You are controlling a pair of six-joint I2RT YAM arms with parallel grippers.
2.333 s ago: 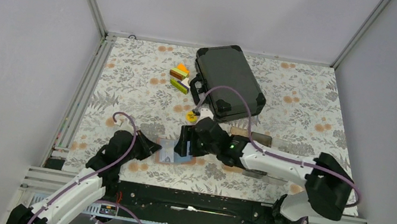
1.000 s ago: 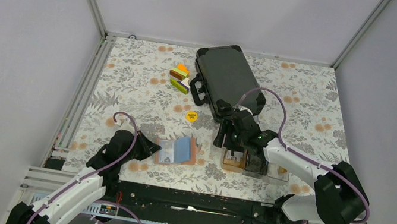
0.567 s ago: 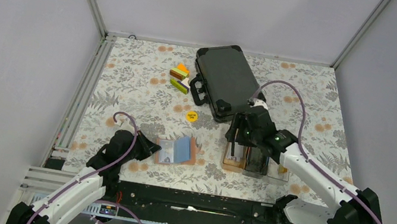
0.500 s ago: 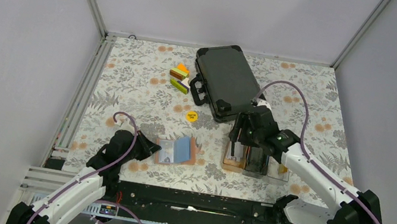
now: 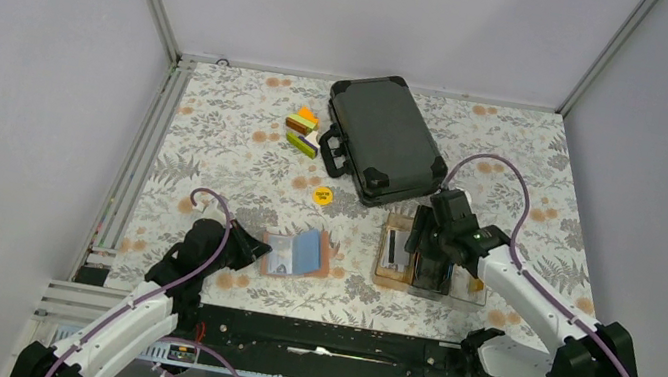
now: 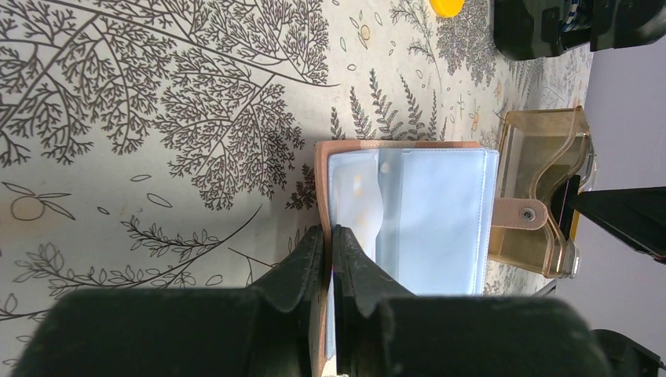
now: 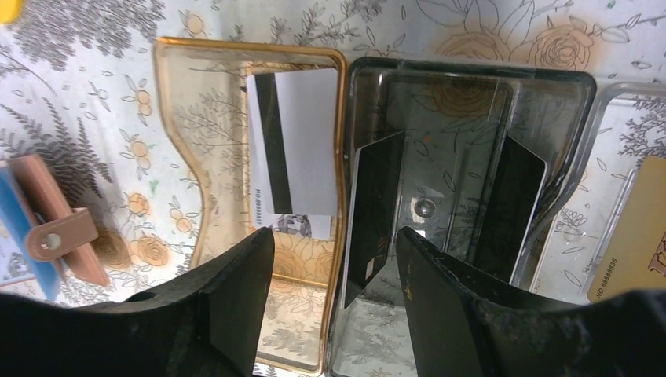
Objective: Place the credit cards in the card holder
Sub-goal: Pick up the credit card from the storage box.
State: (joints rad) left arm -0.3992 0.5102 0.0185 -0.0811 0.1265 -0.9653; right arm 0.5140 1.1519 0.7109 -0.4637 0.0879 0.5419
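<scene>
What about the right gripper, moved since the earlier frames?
Yes. The right gripper went right, from over the wallet to above the clear tray near the black case, which stayed put.

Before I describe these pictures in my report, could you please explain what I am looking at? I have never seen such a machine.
These are two robot arms bolted at the near edge of a flowered table. One picture comes from a camera above; the other two come from a camera on each wrist. On the table lie a black case, coloured blocks, a yellow disc, an open pink card holder and a clear tray. The tray holds the credit cards: a white one lying flat and dark ones leaning. The jaws of the left arm are shut on the card holder's edge. The jaws of the right arm are open above the tray and hold nothing.
</scene>
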